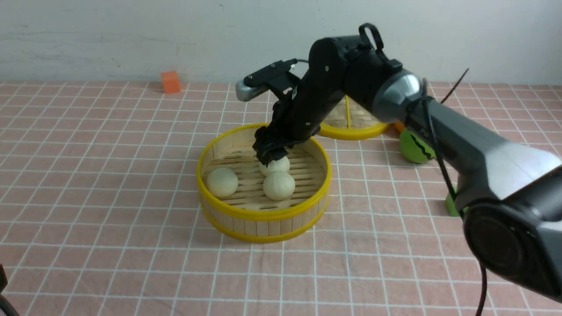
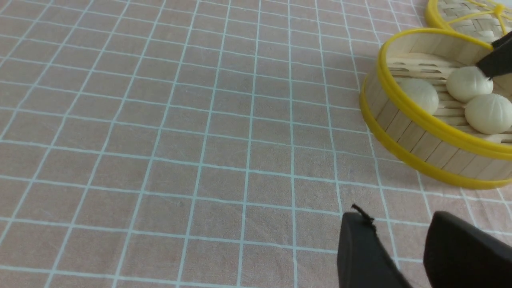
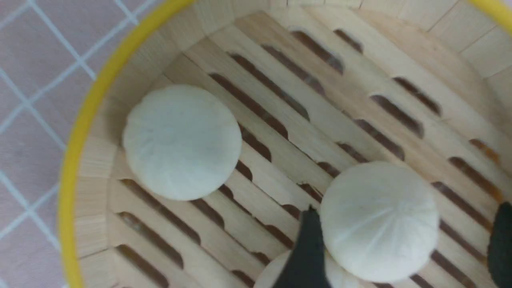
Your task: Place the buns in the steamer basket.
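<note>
No writing, label, brand mark, number or sign can be read in any of the views. The steamer basket (image 1: 263,226), the buns (image 1: 279,185) and the checked table (image 1: 109,175) show no legible marks.

The steamer basket (image 1: 263,224) has walls and a slatted floor of pale, unvarnished bamboo with a fine grain. Its smooth, glossy yellow rims look like plastic. The buns (image 1: 222,182) are matt cream-white with faint pleat lines. The lid (image 1: 353,125) is woven bamboo strip inside a similar yellow rim. The counter (image 1: 109,184) is covered in matt pink material, seemingly cloth, printed with a white grid. The right arm (image 1: 461,131) mixes matt black plastic with satin silver-grey casing, and the right hand (image 1: 268,154) is dull black. The green ball (image 1: 412,149) looks smooth.
</note>
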`<state>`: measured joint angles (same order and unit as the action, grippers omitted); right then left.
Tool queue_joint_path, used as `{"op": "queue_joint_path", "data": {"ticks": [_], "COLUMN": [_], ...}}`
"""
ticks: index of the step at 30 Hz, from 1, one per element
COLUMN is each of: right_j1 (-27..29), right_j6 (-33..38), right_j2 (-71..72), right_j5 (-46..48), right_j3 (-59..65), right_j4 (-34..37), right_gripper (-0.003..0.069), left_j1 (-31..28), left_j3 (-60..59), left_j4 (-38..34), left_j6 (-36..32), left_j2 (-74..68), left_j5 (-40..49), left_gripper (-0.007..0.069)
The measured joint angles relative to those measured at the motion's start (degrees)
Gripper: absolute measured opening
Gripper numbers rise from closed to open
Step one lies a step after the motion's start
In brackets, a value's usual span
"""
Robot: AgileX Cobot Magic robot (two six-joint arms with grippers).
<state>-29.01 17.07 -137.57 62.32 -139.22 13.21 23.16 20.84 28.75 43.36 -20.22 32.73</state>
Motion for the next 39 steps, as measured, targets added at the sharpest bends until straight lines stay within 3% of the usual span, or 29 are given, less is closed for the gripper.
{"op": "queue_joint_path", "data": {"ticks": [3, 6, 9, 10, 13, 14, 15, 16, 17, 18, 21, 22, 25, 28, 29, 35, 39], "right_j1": [0.0, 0.0, 0.0, 0.0, 0.0, 0.0, 0.0, 0.0, 0.0, 0.0, 0.0, 0.0, 0.0, 0.0, 0.0, 0.0, 0.0], "right_j6": [-0.1, -0.1, -0.1, -0.1, -2.1, -2.4, -3.6, -3.7, -4.7, -5.5, -8.7, -9.0, -12.7, -15.2, -15.4, -21.1, -22.5], "right_j2": [5.8, 15.4, 28.3, 28.9, 39.1, 40.3, 45.4, 46.1, 52.2, 55.9, 66.7, 67.5, 81.0, 89.4, 89.9, 98.6, 99.0], "right_j5": [1.5, 3.8, 7.1, 7.1, 8.7, 8.7, 8.6, 8.5, 7.3, 5.9, -1.8, -2.6, -20.0, -33.5, -35.5, -63.5, -74.2], "right_j3": [0.0, 0.0, 0.0, 0.0, 1.6, 1.9, 5.7, 6.2, 11.8, 16.3, 34.5, 34.5, 62.2, 82.4, 83.8, 119.1, 131.0], "right_j4": [-0.2, -0.8, -3.8, -3.8, -9.0, -9.5, -11.3, -11.5, -12.9, -13.5, -15.0, -15.1, -17.2, -17.9, -17.9, -18.2, -18.3], "right_gripper": [0.0610, 0.0575, 0.0442, 0.0442, 0.0232, 0.0219, 0.0109, 0.0109, 0.0019, -0.0006, -0.0018, -0.0018, -0.0015, -0.0014, -0.0014, -0.0009, -0.0005], "left_j1": [0.0, 0.0, 0.0, 0.0, 0.0, 0.0, 0.0, 0.0, 0.0, 0.0, 0.0, 0.0, 0.0, 0.0, 0.0, 0.0, 0.0], "left_j3": [0.0, 0.0, 0.0, 0.0, 0.0, 0.0, 0.0, 0.0, 0.0, 0.0, 0.0, 0.0, 0.0, 0.0, 0.0, 0.0, 0.0], "left_j4": [0.0, 0.0, 0.0, 0.0, 0.0, 0.0, 0.0, 0.0, 0.0, 0.0, 0.0, 0.0, 0.0, 0.0, 0.0, 0.0, 0.0], "left_j6": [0.0, 0.0, 0.0, 0.0, 0.0, 0.0, 0.0, 0.0, 0.0, 0.0, 0.0, 0.0, 0.0, 0.0, 0.0, 0.0, 0.0], "left_j2": [0.0, 0.0, 0.0, 0.0, 0.0, 0.0, 0.0, 0.0, 0.0, 0.0, 0.0, 0.0, 0.0, 0.0, 0.0, 0.0, 0.0], "left_j5": [0.0, 0.0, 0.0, 0.0, 0.0, 0.0, 0.1, 0.2, 0.2, 0.2, 0.2, 0.2, 0.2, 0.2, 0.2, 0.2, 0.2], "left_gripper": [0.0237, 0.0237, 0.0237, 0.0237, 0.0237, 0.0237, 0.0237, 0.0237, 0.0237, 0.0237, 0.0238, 0.0238, 0.0238, 0.0238, 0.0238, 0.0238, 0.0238]}}
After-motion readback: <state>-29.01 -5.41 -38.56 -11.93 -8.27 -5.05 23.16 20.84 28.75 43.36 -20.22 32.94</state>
